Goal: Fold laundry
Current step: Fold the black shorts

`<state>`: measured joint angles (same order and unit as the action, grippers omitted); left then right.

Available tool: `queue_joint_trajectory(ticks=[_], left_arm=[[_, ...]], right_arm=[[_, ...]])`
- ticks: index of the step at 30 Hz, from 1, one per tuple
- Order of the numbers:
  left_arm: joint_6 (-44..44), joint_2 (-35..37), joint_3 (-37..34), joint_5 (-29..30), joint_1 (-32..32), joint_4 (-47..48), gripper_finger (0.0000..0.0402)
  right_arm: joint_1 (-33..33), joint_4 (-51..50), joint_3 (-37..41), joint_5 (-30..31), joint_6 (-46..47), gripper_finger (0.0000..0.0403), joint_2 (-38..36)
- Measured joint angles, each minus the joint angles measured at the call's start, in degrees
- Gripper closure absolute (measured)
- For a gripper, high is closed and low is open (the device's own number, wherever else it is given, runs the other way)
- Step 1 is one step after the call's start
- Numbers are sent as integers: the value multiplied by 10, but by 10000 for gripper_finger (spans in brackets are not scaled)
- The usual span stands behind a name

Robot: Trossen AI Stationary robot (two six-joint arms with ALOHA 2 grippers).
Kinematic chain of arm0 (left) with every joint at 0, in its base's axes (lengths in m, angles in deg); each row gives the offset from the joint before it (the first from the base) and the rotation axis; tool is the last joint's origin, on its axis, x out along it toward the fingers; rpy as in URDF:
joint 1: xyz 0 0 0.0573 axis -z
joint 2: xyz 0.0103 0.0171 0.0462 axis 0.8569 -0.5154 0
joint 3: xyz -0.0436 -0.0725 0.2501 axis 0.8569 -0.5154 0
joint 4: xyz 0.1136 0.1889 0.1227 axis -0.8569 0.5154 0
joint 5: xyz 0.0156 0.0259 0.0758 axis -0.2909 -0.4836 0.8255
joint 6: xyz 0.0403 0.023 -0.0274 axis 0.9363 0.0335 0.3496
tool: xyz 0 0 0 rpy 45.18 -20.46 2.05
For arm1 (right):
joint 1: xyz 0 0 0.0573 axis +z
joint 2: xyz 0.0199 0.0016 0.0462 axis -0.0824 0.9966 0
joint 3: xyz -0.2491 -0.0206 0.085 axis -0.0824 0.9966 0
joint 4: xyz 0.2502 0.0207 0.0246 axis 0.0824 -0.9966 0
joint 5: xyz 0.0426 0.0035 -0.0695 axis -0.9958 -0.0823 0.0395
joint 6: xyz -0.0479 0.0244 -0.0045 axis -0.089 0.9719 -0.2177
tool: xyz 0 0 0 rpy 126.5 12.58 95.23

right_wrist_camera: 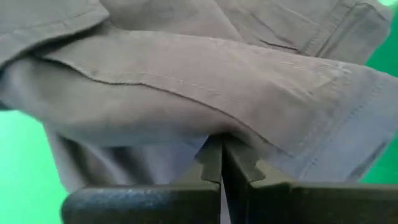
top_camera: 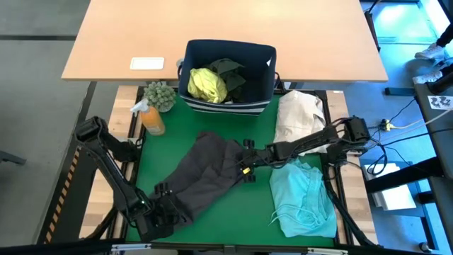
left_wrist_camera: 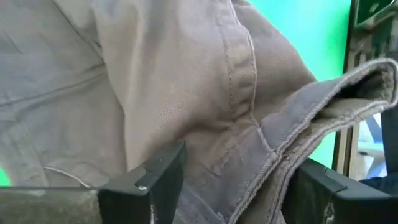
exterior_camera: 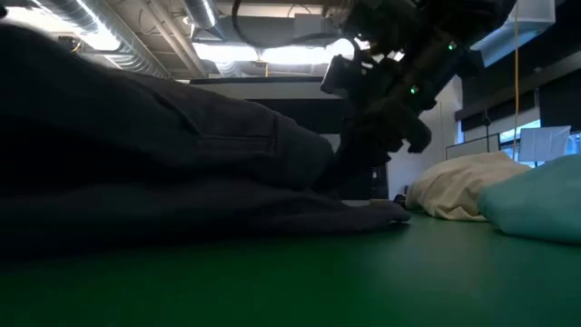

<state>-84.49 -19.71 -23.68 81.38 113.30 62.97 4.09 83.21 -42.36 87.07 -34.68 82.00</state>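
**Ana:** Green matting covers the desk (top_camera: 212,212), and the charcoal grey garment (top_camera: 205,173) lies across the middle of the high view, running from centre down toward the lower left.

**Ben:** Who has hold of it?

**Ana:** The right tool (top_camera: 247,168) sits at the garment's right edge with its jaws shut; in its wrist view the cloth drapes over the closed tips, so whether any fabric is pinched cannot be told. The left tool (top_camera: 164,190), at the lower-left end, stands with jaws apart around a seamed hem and does not clamp it.

**Ben:** And around that?

**Ana:** The turquoise garment (top_camera: 304,198) lies at lower right, the cream bundle (top_camera: 301,113) above it, and the navy bin (top_camera: 228,78) holding the yellow-green shirt (top_camera: 207,85) at upper centre.

**Ben:** Risks?

**Ana:** With one end loose, a pull by the right tool would likely drag the cloth into a bunch, or onto the turquoise piece.
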Motion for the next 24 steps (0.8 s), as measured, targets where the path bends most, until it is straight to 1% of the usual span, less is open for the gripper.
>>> queue_joint_trajectory(ticks=[4, 7, 10, 14, 20, 22, 24], left_arm=[[3, 13, 0, 18, 0, 19, 185], [-4, 13, 0, 19, 0, 50, 185], [-45, 13, 0, 18, 0, 99, 185], [-112, 13, 0, 27, 0, 174, 185], [-145, 12, 0, 28, 0, 241, 185], [-175, 12, 0, 27, -1, 269, 185], [-207, 12, 0, 13, -2, 289, 185]], right_arm=[[0, 19, 0, -2, 0, 402, 16], [-1, 34, 0, -2, 0, 402, 24], [-6, 39, 0, 3, 1, 402, 25], [-11, 42, 0, 32, 3, 402, 25], [-18, 43, 0, 33, 6, 402, 25], [-18, 43, 0, 33, 6, 402, 25], [-18, 42, 0, 33, 6, 402, 25]])
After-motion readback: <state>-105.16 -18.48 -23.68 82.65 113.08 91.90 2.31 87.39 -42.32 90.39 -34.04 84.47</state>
